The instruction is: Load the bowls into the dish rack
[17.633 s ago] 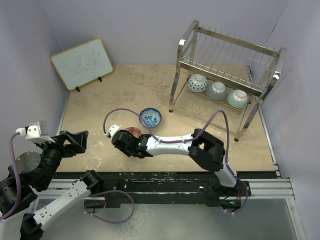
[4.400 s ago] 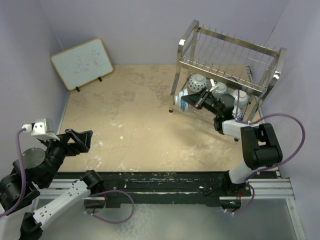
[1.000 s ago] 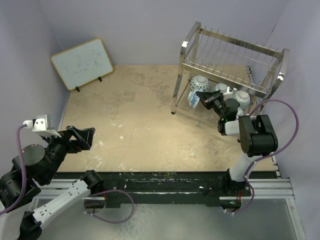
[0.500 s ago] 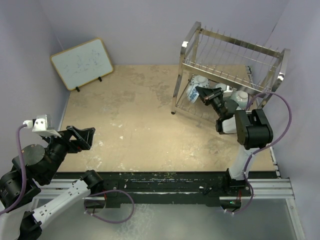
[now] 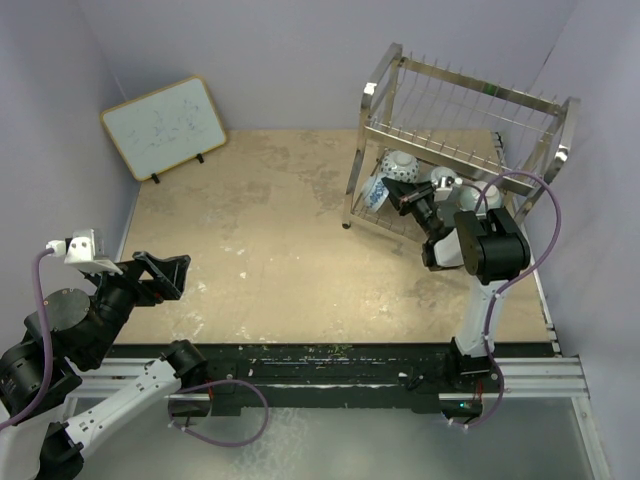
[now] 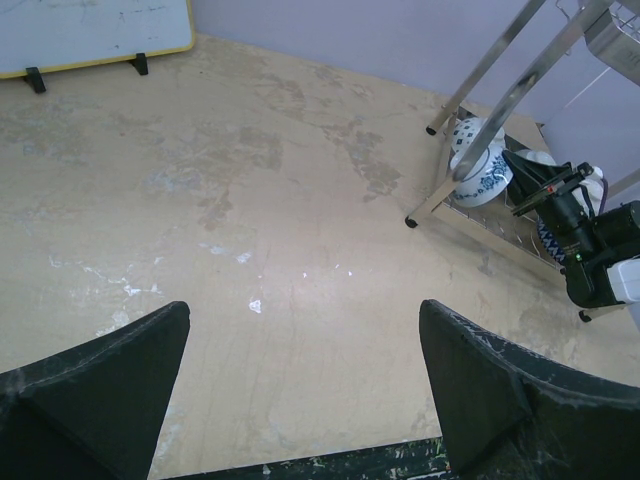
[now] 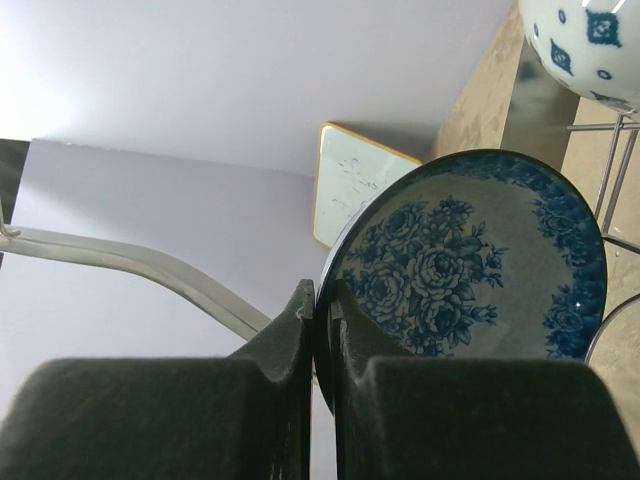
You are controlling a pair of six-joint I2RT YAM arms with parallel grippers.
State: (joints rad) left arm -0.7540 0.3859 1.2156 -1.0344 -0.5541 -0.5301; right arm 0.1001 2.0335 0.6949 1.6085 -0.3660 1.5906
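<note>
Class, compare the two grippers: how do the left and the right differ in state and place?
The left gripper is open and empty; the right gripper is shut on the rim of a blue bowl. The left hangs over bare table; the right reaches into the lower tier of the dish rack. Both are black and two-fingered.

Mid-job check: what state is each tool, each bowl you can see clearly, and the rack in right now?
Right tool: shut on the blue floral bowl's rim.
Blue floral bowl: held tilted at the rack's lower tier.
Left tool: open, holding nothing.
Spotted bowl: sitting in the lower tier.
Dish rack: standing upright.
</note>
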